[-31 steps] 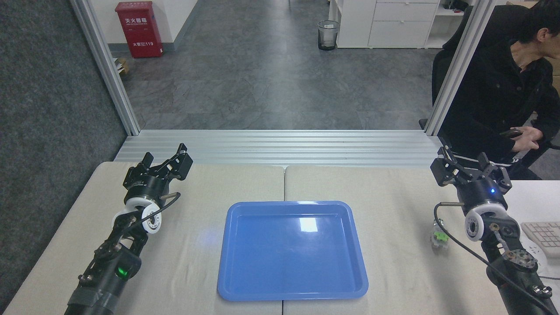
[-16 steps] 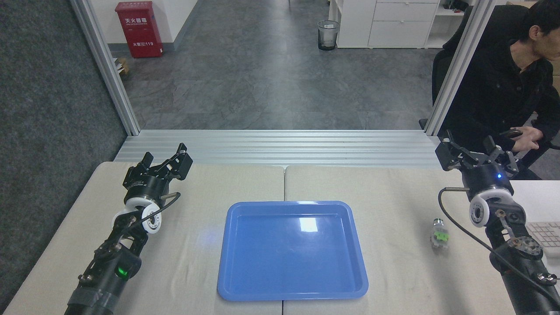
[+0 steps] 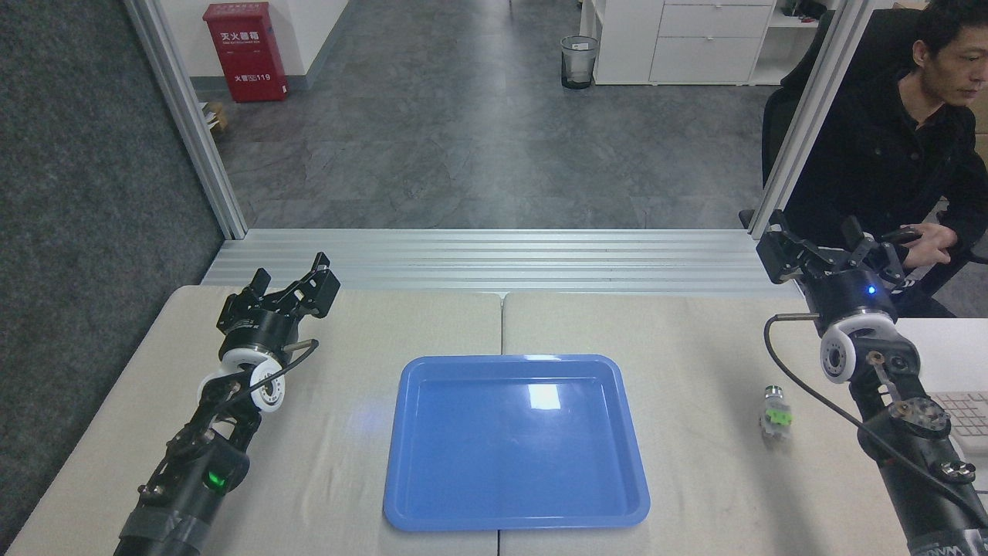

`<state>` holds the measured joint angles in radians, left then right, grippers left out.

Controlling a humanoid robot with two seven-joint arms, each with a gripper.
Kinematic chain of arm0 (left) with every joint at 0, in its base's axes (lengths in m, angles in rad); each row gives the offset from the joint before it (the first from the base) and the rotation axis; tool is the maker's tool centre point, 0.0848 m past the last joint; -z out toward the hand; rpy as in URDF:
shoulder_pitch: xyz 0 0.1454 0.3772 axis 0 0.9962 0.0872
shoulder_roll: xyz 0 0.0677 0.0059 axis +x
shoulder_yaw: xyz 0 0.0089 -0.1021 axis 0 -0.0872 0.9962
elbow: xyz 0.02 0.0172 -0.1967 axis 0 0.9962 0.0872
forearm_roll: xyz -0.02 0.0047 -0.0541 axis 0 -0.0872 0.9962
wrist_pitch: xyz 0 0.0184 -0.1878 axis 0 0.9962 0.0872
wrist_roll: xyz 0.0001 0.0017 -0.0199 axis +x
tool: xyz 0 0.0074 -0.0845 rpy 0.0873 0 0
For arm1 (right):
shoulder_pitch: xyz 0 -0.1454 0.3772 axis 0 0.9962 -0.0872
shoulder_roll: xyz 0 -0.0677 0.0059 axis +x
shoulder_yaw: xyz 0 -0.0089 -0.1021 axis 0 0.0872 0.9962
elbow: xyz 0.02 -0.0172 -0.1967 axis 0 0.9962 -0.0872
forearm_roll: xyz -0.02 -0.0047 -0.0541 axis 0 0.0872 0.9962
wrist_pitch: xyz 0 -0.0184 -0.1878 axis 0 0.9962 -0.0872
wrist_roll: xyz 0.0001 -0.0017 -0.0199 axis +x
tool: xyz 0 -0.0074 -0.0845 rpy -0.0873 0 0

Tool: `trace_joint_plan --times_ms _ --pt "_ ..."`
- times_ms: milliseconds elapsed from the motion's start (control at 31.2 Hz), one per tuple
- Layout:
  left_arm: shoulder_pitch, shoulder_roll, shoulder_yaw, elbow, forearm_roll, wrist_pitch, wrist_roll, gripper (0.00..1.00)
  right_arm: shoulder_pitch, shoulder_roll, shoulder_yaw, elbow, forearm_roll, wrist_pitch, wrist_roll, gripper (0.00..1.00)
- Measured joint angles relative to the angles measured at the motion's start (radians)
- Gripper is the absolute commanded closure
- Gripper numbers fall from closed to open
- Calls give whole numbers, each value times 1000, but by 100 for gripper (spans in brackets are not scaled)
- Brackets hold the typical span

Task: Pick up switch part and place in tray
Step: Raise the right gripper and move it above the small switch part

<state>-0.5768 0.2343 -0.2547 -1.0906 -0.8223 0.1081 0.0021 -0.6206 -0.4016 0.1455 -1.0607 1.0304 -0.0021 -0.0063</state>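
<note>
On the table, right of the blue tray [image 3: 515,511], lies the switch part [image 3: 774,415]. Right gripper [image 3: 818,245] and left gripper [image 3: 289,279] hover spread and empty.

Grey tiled floor [image 3: 463,147], red cabinet [image 3: 245,51], wire bin [image 3: 579,62], white drawers [image 3: 706,38]

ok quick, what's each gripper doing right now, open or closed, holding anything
Left gripper: open, holding nothing, raised over the table's far left.
Right gripper: open, holding nothing; the switch part lies on the table, apart from it.

keyboard [image 3: 965,413] and seated person [image 3: 895,154] cut by right edge
</note>
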Motion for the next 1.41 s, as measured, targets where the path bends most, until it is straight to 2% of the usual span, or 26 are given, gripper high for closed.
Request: trace_joint_plan --times_ms 770,1412 --pt "0 0 0 0 0 0 0 0 9 3 46 -47 38 52 -19 2" --pt "0 0 0 0 0 0 -1 0 35 4 95 -28 47 68 -5 2"
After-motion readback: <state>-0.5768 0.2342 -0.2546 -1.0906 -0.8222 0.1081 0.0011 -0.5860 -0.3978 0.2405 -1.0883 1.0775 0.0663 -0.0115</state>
